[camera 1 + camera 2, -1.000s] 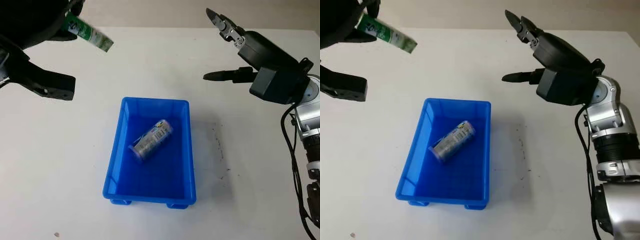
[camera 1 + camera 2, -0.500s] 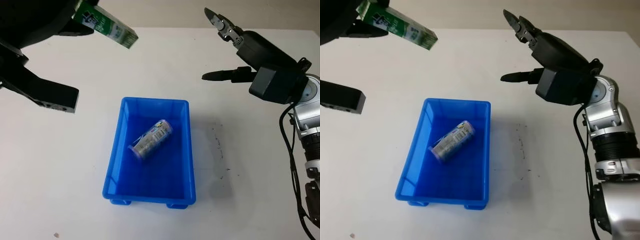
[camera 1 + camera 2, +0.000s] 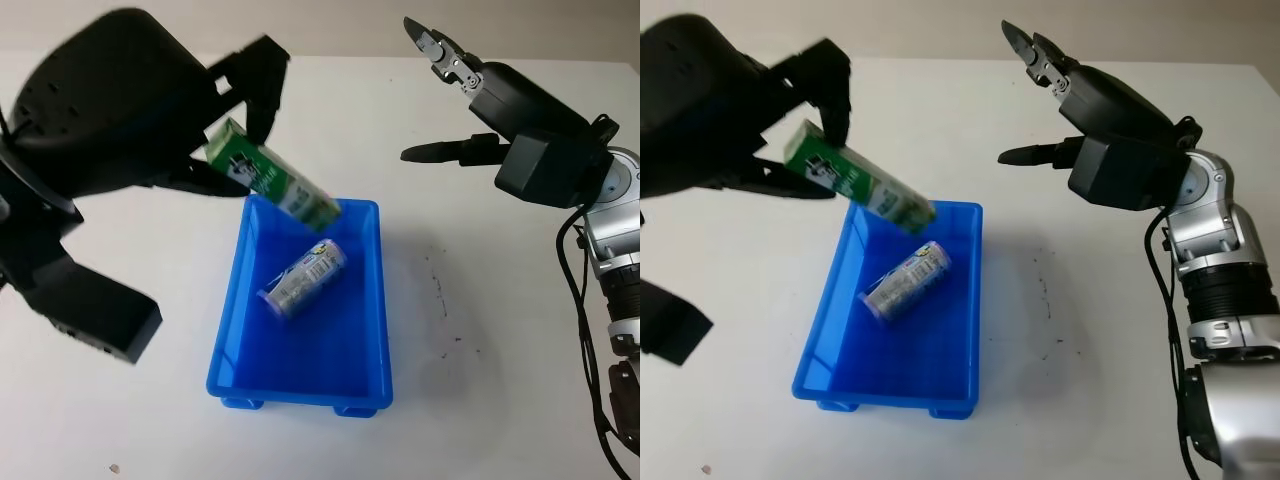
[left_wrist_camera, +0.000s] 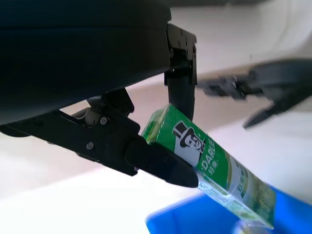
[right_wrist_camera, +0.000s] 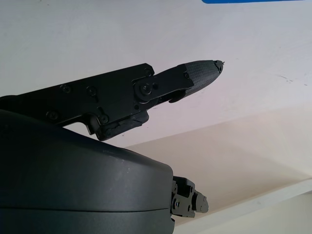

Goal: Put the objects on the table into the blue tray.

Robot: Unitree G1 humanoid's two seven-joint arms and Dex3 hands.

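My left hand [image 3: 225, 150] is shut on a long green and white toothpaste box [image 3: 275, 183], holding it tilted in the air over the far left corner of the blue tray [image 3: 375, 300]. The same box [image 4: 214, 170] shows close up between the black fingers [image 4: 161, 165] in the left wrist view. A silver can [image 3: 302, 279] lies on its side inside the tray. My right hand [image 3: 455, 105] is open, raised above the table to the far right of the tray.
The tray stands in the middle of a white table [image 3: 480, 330]. A few dark specks [image 3: 440, 300] mark the table to the right of the tray. The right arm's silver forearm and cables [image 3: 615, 300] run down the right edge.
My left hand has carried the green box from the far left rightward, so it now hangs over the tray's far left corner. The right hand has barely moved.
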